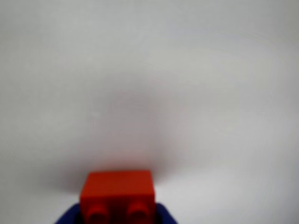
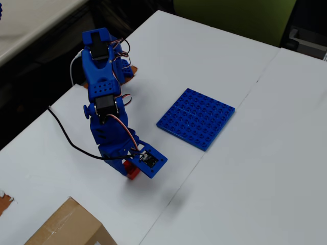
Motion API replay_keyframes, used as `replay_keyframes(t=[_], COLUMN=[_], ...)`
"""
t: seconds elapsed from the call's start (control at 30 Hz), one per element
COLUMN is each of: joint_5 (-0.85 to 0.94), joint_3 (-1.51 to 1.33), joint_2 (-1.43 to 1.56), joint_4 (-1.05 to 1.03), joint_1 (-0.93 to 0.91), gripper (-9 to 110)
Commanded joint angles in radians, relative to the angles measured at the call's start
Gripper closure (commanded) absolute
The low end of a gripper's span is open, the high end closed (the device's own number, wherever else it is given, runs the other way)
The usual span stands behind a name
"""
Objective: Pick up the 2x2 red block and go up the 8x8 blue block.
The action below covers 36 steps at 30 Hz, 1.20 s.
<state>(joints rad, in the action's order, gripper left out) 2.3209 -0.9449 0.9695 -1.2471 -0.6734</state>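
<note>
arm (image 2: 104, 109): bright blue printed plastic throughout, blocky segments. black servo bodies (image 2: 99, 50) set into the upper links. rows of small holes on the blue plate at the arm's 12 o'clock end. thin red, white and black wires loop along the joints. black cable (image 2: 71, 143) trails off toward 10 o'clock. small dark camera module (image 2: 149, 158) on the wrist plate.
</note>
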Motion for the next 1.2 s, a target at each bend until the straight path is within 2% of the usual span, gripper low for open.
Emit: replay_keyframes(t=[0.0,0.23,0.37,0.57,0.83,1.17], joint_5=[0.015,0.089,0.163,0.261,0.364,0.615], joint_3=[0.049,0.066,0.115,0.161,0.158,0.161], joint_2=[0.031,0.107,0.178,0.314,0.485,0.589], joint_4=[-0.012,-0.098,-0.213,-0.356,-0.428,-0.523], joint_1=[0.020,0.043,0.083,0.179,0.364,0.555], gripper=[101,101,101,101,101,101])
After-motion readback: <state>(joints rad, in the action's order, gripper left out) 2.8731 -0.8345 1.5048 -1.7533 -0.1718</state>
